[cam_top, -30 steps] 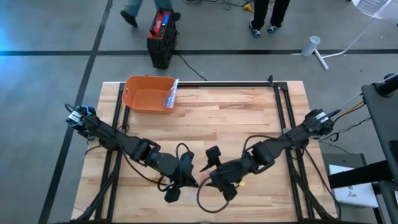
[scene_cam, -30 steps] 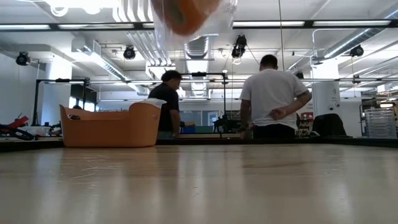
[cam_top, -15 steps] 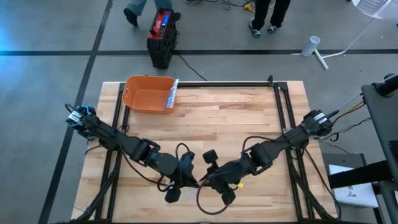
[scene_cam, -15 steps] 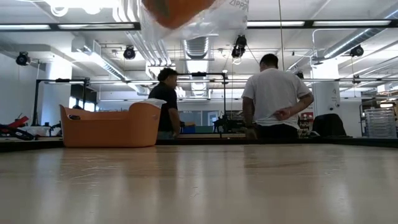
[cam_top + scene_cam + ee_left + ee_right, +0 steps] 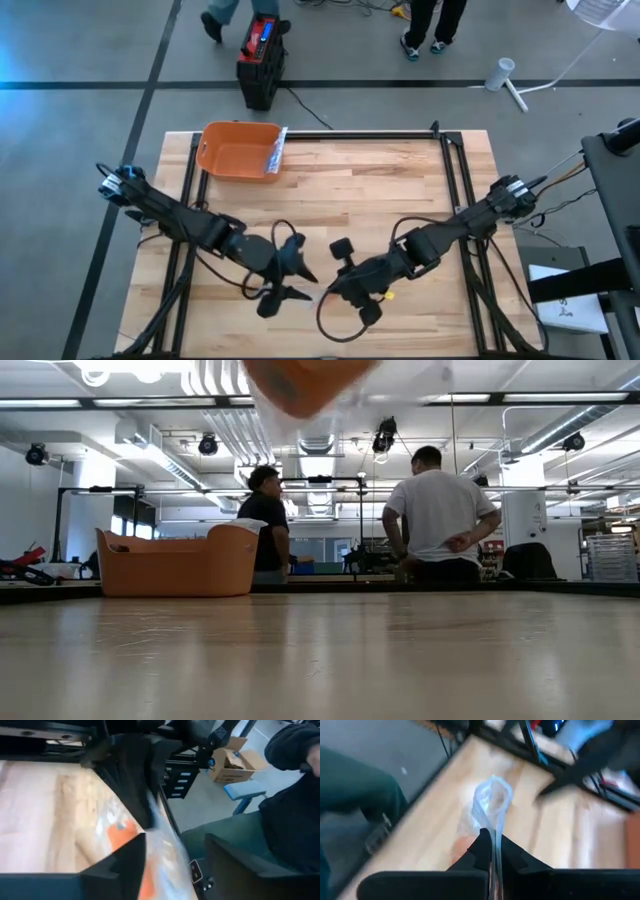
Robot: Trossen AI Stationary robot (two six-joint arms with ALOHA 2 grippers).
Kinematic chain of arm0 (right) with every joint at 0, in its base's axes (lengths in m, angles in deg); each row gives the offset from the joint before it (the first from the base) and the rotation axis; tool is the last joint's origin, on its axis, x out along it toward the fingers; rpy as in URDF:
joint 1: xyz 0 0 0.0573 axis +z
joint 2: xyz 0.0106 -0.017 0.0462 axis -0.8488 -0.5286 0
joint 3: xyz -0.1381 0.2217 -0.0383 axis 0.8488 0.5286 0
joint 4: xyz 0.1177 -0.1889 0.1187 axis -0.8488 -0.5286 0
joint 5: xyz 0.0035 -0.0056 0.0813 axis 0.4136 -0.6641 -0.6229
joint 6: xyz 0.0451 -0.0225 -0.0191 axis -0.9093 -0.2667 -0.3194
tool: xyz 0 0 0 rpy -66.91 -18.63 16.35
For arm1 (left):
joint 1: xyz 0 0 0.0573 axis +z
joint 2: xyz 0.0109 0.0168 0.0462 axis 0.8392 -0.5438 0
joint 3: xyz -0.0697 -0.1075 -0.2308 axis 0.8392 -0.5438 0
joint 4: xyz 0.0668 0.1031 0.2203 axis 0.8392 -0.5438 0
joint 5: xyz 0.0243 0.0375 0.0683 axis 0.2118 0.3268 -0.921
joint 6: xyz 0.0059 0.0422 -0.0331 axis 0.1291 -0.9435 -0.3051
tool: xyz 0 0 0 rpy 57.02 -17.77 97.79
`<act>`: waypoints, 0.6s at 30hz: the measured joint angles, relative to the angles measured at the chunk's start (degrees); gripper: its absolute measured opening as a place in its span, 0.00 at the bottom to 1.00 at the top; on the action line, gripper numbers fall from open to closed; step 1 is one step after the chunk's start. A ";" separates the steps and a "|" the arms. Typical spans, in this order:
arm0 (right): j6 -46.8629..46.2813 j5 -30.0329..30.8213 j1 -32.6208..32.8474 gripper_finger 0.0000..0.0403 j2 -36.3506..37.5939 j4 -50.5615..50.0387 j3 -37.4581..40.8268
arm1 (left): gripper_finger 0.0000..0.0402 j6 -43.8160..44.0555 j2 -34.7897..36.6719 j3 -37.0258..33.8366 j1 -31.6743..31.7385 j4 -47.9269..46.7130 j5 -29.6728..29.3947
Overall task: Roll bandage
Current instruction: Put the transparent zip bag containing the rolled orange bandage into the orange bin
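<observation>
- Your right gripper (image 5: 492,851) is clenched on the thin clear plastic bag (image 5: 490,805) holding the orange bandage roll (image 5: 300,382), hanging just beyond its fingertips above the desk (image 5: 380,190).
- Your left gripper (image 5: 292,275), just beside it, stands released.
- The bag looks light, limp and slippery; pinch the film's edge.

Grey concrete floor (image 5: 80,110) around a wooden table (image 5: 380,190); two people (image 5: 440,515) stand under ceiling strip lights (image 5: 70,402).

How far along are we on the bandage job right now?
Early. Done so far: the clear plastic bag with the orange bandage roll inside is lifted off the wooden table. In hand: the right gripper is shut on the bag's edge, while the left gripper stands open beside it. Left: the roll is not yet out of the bag, and no rolling shows. The orange bin sits at the far corner.
</observation>
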 joint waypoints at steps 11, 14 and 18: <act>-18.91 24.27 -8.48 0.00 6.40 -20.82 0.00 | 0.74 6.57 5.00 -3.12 0.33 -3.19 -7.49; -17.18 3.62 -9.28 0.00 6.46 -17.53 0.00 | 0.76 6.57 4.75 -5.48 0.31 -2.29 -7.88; -11.57 -12.78 -9.02 0.00 6.54 -10.80 -0.02 | 0.76 6.77 4.34 -8.59 0.31 0.05 -8.93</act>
